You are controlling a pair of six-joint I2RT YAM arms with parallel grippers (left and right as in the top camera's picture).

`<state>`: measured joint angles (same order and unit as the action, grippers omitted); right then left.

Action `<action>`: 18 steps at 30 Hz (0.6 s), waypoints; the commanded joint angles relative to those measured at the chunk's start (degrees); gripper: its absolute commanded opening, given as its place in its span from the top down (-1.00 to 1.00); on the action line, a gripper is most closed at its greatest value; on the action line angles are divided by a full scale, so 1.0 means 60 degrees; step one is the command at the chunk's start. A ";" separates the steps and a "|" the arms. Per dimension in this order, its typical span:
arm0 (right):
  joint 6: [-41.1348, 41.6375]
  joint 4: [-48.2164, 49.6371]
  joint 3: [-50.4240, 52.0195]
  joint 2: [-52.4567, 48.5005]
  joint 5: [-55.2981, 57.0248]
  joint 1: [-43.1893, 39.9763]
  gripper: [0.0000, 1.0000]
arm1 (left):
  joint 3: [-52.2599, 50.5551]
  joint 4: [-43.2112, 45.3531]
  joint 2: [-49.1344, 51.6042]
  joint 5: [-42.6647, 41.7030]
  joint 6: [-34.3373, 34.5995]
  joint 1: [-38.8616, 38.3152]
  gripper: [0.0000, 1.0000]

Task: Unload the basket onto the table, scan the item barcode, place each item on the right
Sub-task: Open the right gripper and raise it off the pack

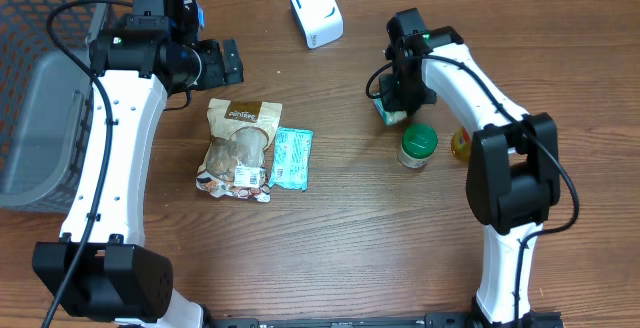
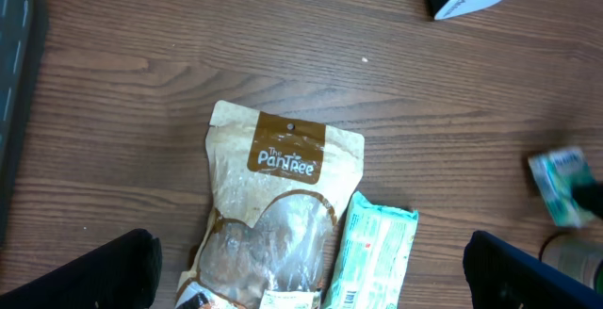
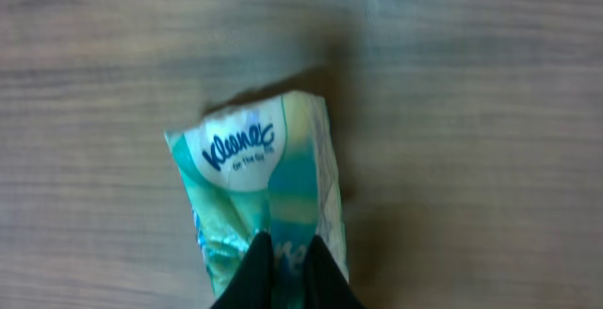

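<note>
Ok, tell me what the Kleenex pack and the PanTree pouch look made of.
Kleenex pack: thin plastic film, glossy, creasing where the right hand pinches it. PanTree pouch: apparently matte kraft paper with a clear plastic window showing the contents; possibly a paper-look laminate.

Left arm (image 1: 108, 138), right arm (image 1: 470, 78): white shells, black joints, black cables alongside; right gripper (image 3: 287, 243) black, tapered fingers.

PanTree pouch (image 2: 283, 210) on wooden table (image 2: 141, 83), green packet (image 2: 372, 257) touching its right edge, left gripper (image 2: 311, 276) jaws wide
</note>
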<state>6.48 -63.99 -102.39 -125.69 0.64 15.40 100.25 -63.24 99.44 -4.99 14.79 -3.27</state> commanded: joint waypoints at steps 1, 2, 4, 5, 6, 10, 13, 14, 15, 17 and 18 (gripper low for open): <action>0.0390 -0.0627 0.0007 0.0463 0.0131 -0.0047 0.83 | 0.0131 0.0007 0.0018 -0.0095 -0.0109 0.0033 -0.99; 0.0390 -0.0721 0.0047 0.0463 0.0138 -0.0066 0.83 | 0.0131 0.0007 0.0018 -0.0095 -0.0109 0.0033 -0.99; 0.0543 -0.0838 0.0091 0.0463 0.0324 -0.0091 0.82 | 0.0131 0.0007 0.0018 -0.0095 -0.0109 0.0033 -1.00; 0.0718 -0.0863 0.0091 0.0463 0.0616 -0.0102 0.76 | 0.0131 0.0007 0.0018 -0.0095 -0.0109 0.0033 -0.99; 0.0747 -0.0860 0.0087 0.0463 0.0758 -0.0106 0.65 | 0.0131 0.0007 0.0018 -0.0095 -0.0109 0.0033 -0.99; 0.0841 -0.0976 -0.0080 0.0481 0.0809 -0.0106 -0.14 | 0.0131 0.0007 0.0018 -0.0095 -0.0109 0.0033 -0.99; 0.1038 -0.1308 -0.0492 0.0550 0.0659 -0.0087 -0.15 | 0.0131 0.0007 0.0018 -0.0091 -0.0109 0.0033 -0.99; 0.1038 -0.1424 -0.0623 0.0601 0.0557 -0.0044 -0.15 | 0.0131 0.0007 0.0018 -0.0095 -0.0109 0.0033 -0.99; 0.1042 -0.1548 -0.0743 0.0685 0.0372 0.0033 -0.15 | 0.0131 0.0007 0.0018 -0.0095 -0.0109 0.0033 -0.99; 0.1038 -0.1647 -0.0838 0.0845 -0.0142 0.0208 -0.15 | 0.0131 0.0007 0.0018 -0.0095 -0.0109 0.0033 -0.99; 0.1035 -0.1650 -0.0841 0.0940 -0.0561 0.0324 -0.16 | 0.0131 0.0007 0.0018 -0.0091 -0.0109 0.0033 -0.99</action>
<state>11.92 -73.63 -104.86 -124.44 2.66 15.55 100.25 -63.24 99.44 -4.99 14.79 -3.27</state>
